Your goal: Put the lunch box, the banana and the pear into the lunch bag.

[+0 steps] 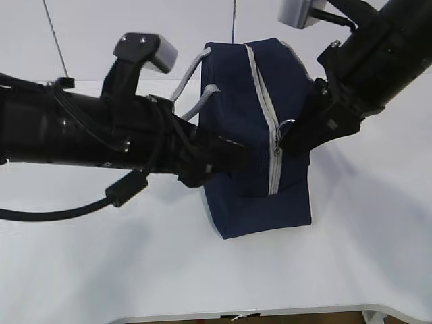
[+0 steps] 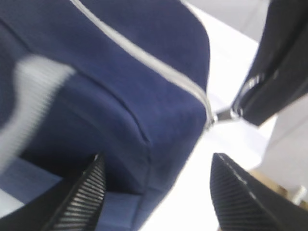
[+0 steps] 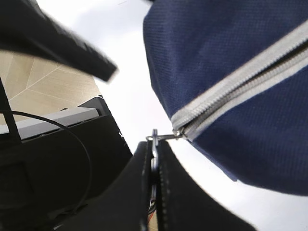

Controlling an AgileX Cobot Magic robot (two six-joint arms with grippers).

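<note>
The lunch bag (image 1: 253, 135) is showing a deep navy blue across its fabric, with a fine woven texture visible in the wrist views. A pale grey zipper (image 1: 272, 128) is running as a light stripe over it, ending in a silvery metal ring pull (image 3: 156, 142). The webbing handles (image 1: 196, 84) are looking light grey with a ribbed weave. Both arms are appearing matte black, each carrying a grey-white camera block; the left gripper's fingers (image 2: 86, 192) are showing fine black ridging. The table (image 1: 202, 270) is reading plain white.
</note>
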